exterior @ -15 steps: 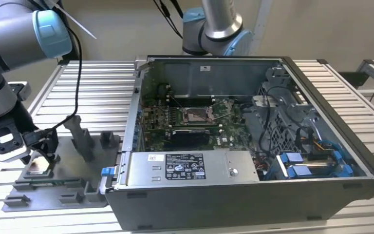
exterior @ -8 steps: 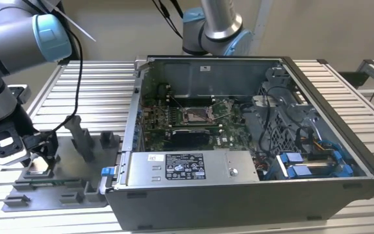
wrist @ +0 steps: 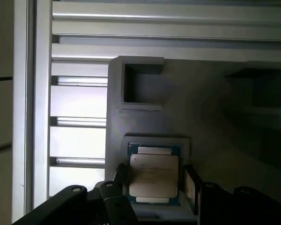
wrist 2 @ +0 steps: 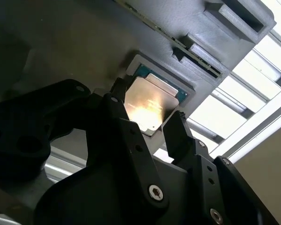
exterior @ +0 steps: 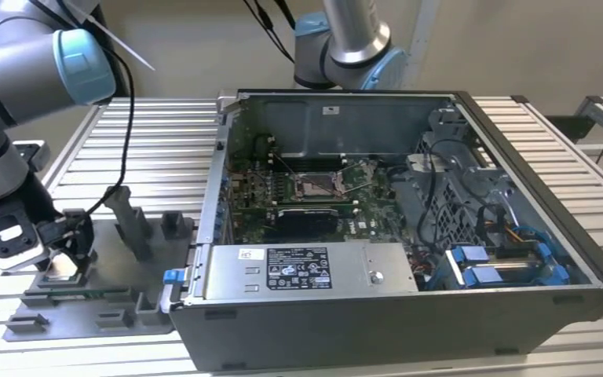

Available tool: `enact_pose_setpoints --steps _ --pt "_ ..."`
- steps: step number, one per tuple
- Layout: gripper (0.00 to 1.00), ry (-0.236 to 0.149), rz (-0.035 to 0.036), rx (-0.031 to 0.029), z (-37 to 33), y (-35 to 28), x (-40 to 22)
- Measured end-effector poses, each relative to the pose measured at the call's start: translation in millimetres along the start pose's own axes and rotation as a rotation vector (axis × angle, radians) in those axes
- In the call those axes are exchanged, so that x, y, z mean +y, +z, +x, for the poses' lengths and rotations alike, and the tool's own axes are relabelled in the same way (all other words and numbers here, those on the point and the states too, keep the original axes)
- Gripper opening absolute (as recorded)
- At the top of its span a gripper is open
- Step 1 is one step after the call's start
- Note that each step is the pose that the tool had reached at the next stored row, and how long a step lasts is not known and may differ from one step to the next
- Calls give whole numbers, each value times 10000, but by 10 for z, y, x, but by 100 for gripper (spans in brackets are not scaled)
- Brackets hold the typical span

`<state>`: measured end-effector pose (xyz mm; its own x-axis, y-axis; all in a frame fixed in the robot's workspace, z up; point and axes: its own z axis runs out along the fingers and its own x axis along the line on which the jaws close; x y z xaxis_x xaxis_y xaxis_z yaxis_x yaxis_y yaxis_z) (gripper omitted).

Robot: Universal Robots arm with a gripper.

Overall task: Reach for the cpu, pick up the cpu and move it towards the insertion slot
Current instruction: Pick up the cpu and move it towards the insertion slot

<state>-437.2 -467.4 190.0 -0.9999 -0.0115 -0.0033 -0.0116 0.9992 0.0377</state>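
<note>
The cpu (exterior: 63,272) (wrist 2: 147,105) (wrist: 153,176), a thin pale silver square, lies flat in a shallow pocket of the grey fixture plate (exterior: 113,318) at the exterior view's left. My gripper (exterior: 59,263) (wrist 2: 149,108) (wrist: 157,179) is lowered over it and open. One black finger (wrist: 123,177) stands on each side of the chip, and a narrow gap shows at the other finger (wrist: 191,183). The insertion slot (exterior: 316,186), a shiny metal frame with a dark centre, sits on the green board inside the computer case, well off to the exterior view's right of my gripper.
The open computer case (exterior: 385,314) takes up the middle of the slatted metal table (exterior: 155,133). Upright grey fixture blocks (exterior: 134,224) stand between my gripper and the case wall. A second robot arm (exterior: 344,39) rises behind the case.
</note>
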Motion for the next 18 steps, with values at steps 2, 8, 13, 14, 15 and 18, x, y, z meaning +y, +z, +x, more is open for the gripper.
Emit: enact_pose_setpoints --steps 2,8,13,14,15,18 --pt "100 10 2 1 1 11 -1" --pt "100 13 2 2 1 33 -2" --pt "0 14 2 2 2 34 -2" --pt "0 14 2 3 2 34 -2" --pt "0 14 3 3 2 34 -2" --pt "0 14 2 1 2 35 -2"
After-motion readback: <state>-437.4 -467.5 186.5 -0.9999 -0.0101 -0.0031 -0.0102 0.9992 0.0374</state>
